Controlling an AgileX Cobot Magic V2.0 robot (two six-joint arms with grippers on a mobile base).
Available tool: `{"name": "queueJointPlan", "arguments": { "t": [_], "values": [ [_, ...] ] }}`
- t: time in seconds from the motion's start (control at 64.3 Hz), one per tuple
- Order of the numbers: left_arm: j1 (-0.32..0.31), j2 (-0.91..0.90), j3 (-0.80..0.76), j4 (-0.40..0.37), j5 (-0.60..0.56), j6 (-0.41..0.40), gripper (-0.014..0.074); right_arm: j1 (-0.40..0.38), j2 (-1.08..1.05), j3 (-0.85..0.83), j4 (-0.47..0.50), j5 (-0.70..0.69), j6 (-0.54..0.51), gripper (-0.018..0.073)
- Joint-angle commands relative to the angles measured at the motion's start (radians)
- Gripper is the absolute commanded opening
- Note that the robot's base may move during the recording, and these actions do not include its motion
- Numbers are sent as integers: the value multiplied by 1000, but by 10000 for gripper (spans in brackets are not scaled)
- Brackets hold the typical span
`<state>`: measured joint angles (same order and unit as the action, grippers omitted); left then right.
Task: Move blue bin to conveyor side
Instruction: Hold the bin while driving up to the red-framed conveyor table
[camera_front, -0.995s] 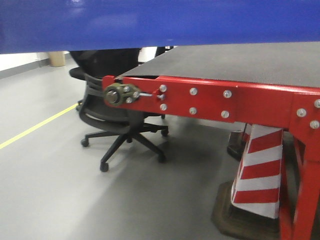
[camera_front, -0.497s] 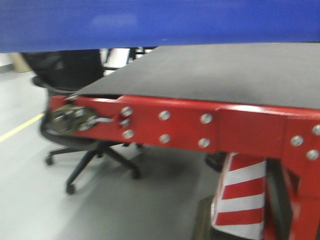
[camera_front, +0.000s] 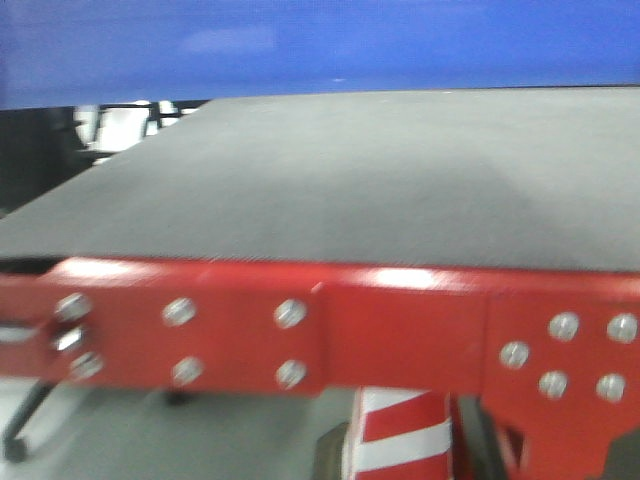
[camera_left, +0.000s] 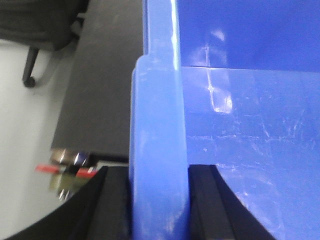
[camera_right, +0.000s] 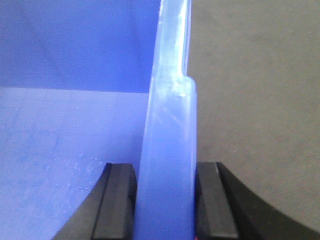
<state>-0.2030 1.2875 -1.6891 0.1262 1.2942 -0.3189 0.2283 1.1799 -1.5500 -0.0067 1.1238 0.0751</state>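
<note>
The blue bin (camera_front: 320, 45) fills the top of the front view as a glossy blue band, hanging above the conveyor (camera_front: 330, 175). The conveyor is a dark grey textured belt with a bright red bolted frame edge (camera_front: 400, 330). In the left wrist view my left gripper (camera_left: 159, 200) is shut on the blue bin's thickened left rim (camera_left: 159, 125), black pads on both sides. My right gripper (camera_right: 167, 200) is likewise shut on the bin's right rim (camera_right: 170, 125), with the belt (camera_right: 255, 100) beneath it.
A red-and-white striped cone (camera_front: 400, 440) stands under the conveyor frame. A black office chair (camera_left: 35, 30) sits on the grey floor to the left of the belt. The frame's end fitting with bolts (camera_left: 70, 167) shows below the left rim.
The view has closed in on the conveyor and shifted along it: the red frame and belt now loom larger, the chair has mostly slid out of the front view. Both grippers still hold the bin.
</note>
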Motion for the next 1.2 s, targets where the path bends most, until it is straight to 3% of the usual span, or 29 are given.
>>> {"name": "queueJointPlan", "arguments": {
  "t": [0.0, 1.182],
  "values": [
    [-3, -14, -12, 19, -73, -6, -20, -1, -24, -15, -13, -100, -18, -88],
    [-3, -14, -12, 19, -73, -6, -20, -1, -24, -15, -13, -100, -18, -88]
  ]
}}
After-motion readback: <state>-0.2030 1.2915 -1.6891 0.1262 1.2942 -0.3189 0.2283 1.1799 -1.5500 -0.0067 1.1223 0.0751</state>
